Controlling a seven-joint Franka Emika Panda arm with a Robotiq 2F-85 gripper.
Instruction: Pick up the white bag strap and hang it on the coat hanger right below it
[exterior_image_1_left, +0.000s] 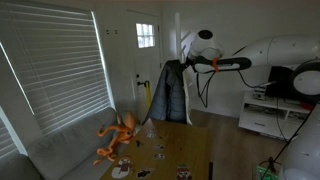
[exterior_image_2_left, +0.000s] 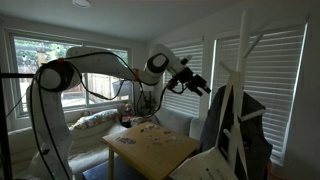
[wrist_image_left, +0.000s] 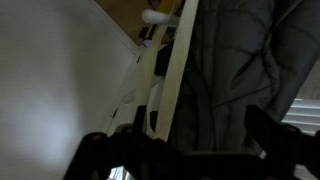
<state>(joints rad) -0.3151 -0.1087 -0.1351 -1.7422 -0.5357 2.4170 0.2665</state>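
Note:
A tall slim white coat stand carries a dark blue-black jacket, which also shows in the other exterior view. My gripper is high up at the jacket's top edge, and it also shows in the other exterior view. In the wrist view my gripper is open, with its dark fingers wide apart. A narrow pale band runs diagonally beside the jacket; I cannot tell whether it is the white bag strap or the stand's pole. A short white peg shows at the top.
A wooden table with small items stands below. An orange octopus toy lies on a grey sofa. Window blinds and a white door are behind. A white cabinet stands to one side.

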